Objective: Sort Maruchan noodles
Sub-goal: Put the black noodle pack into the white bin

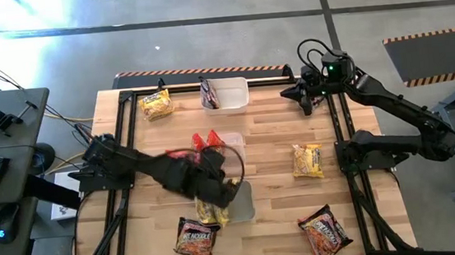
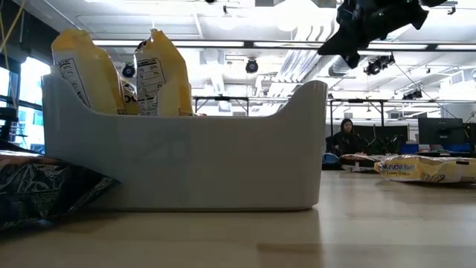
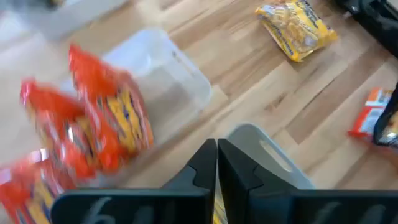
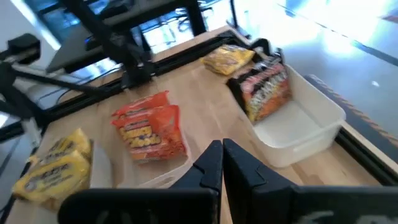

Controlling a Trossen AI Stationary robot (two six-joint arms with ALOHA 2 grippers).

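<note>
1. Yellow noodle packets (image 2: 119, 71) stand in the near tub (image 2: 186, 160); your left gripper (image 3: 216, 163) hangs above it, jaws pressed together, empty. I judge a drop just finished.
2. Next: reopen and fetch one of four loose packets, two yellow, two dark, such as the yellow one (image 1: 307, 160).
3. Three tubs. Right gripper (image 4: 222, 163) moves, closed, by the far tub (image 1: 231, 94).
</note>
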